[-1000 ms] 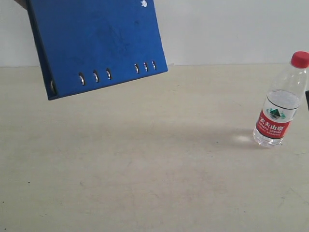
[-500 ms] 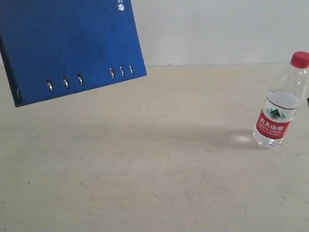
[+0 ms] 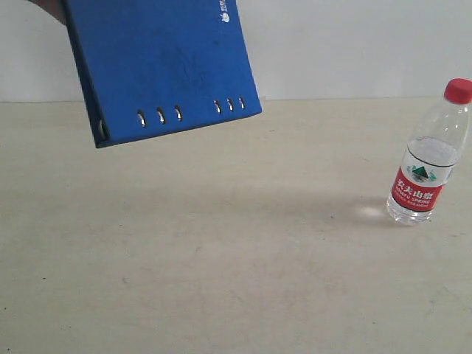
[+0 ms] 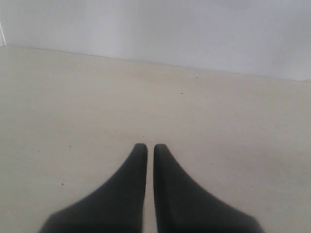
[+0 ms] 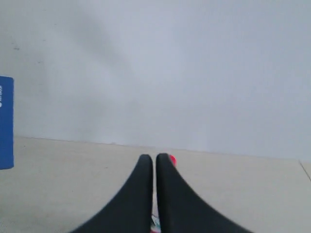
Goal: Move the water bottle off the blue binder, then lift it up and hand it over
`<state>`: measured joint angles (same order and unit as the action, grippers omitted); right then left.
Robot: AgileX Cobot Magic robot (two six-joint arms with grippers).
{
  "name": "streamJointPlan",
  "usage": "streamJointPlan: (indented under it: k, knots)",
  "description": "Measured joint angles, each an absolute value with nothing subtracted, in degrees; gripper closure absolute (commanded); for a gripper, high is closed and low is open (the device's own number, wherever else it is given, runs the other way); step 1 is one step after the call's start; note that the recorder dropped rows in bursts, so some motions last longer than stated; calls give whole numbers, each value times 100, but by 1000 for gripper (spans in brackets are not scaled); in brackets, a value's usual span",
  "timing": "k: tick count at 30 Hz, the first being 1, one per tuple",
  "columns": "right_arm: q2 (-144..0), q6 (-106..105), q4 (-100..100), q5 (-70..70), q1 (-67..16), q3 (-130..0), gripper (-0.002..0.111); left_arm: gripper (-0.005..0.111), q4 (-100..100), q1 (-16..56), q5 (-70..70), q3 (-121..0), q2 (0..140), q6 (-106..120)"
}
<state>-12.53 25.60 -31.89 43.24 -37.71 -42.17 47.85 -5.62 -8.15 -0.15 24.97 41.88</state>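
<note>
The blue binder [image 3: 158, 63] hangs tilted in the air at the upper left of the exterior view, clear of the table, its rivets along the lower edge. The water bottle [image 3: 429, 158] stands upright on the table at the far right, touched by nothing. Neither gripper shows in the exterior view. My left gripper [image 4: 150, 145] is shut and empty over bare tabletop. My right gripper [image 5: 155, 156] is also shut; the bottle's red cap [image 5: 172, 158] peeks out behind one fingertip, and a strip of the binder [image 5: 6, 121] shows at that picture's edge.
The beige table [image 3: 221, 258] spreads under both things, with a white wall [image 3: 354, 44] behind it. What looks like the edge of a hand [image 3: 48, 9] shows at the binder's top corner.
The binder swung to the left half a second ago and has now come back right and slightly up. The bottle has not moved.
</note>
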Motion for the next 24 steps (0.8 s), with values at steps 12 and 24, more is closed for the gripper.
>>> streamJointPlan:
  k: [12, 24]
  knots:
    - [-65, 1276, -2372, 3058, -3771, -1750, 108, 102, 4824, -562, -863, -15, 2497, 4188]
    - [-451, 4791, -3007, 2281, -3771, -493, 108, 102, 4824, -562, -863, -15, 2497, 4188]
